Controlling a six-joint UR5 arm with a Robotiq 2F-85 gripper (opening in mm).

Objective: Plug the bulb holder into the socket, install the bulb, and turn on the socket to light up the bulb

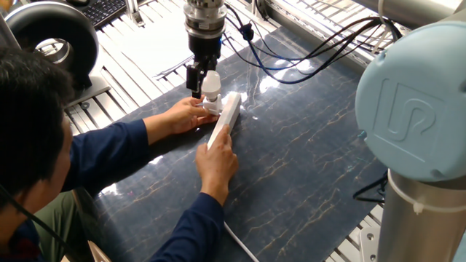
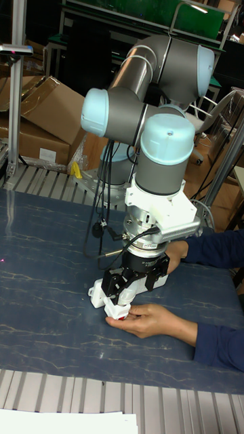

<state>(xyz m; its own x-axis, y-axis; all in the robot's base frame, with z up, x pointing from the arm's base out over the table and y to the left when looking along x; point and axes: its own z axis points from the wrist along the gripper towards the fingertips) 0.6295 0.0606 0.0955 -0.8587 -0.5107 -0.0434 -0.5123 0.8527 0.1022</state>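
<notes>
Gripper (image 1: 201,84) fingers spread around bulb (image 1: 211,84), bulb holder (image 1: 211,106) just below, plugged into socket (image 1: 224,118)

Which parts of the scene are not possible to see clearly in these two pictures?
- White cube-shaped bulb holder: fixed view, prongs hidden by the person's hand; seating cannot be told.
- Long white power strip: switch too small; near end covered by the other hand.
- Small white bulb: screw base not fully visible.
- Gripper: tall fixed view, fingertips merge with white parts.
</notes>
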